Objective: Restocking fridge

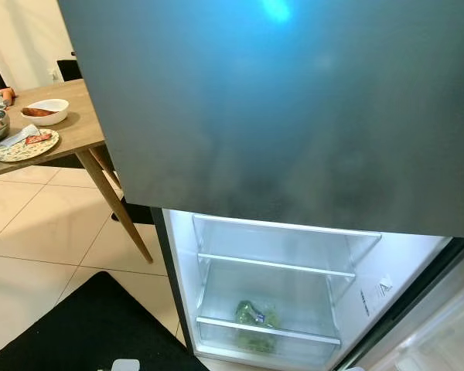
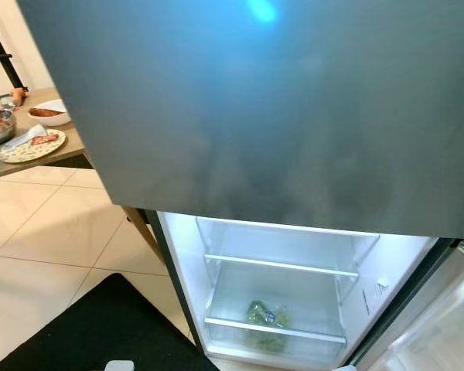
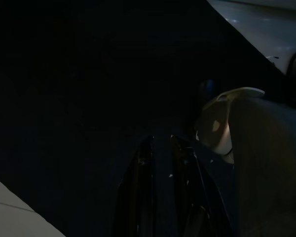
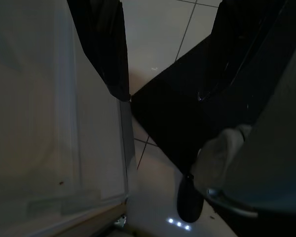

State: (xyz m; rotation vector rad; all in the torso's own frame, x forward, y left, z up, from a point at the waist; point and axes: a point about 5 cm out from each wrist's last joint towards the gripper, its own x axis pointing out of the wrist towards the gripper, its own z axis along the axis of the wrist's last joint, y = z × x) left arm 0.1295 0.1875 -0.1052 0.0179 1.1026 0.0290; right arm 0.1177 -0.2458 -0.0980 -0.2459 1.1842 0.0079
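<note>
The fridge [image 1: 294, 116] stands with its lower compartment open and lit, a bag of greens [image 1: 255, 315] on the bottom glass shelf [image 1: 267, 330]; the sticker [image 1: 377, 290] inside is unreadable. The left end effector [image 3: 160, 143] hangs nearly closed and empty in the dark, while the right end effector [image 4: 170, 47] is spread wide, holding nothing. Dishes sit on the wooden table [image 1: 77, 127] to the left.

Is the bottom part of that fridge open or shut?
Open. The lower compartment is lit, showing its glass shelves and a bag of greens inside. The upper door is shut.
</note>
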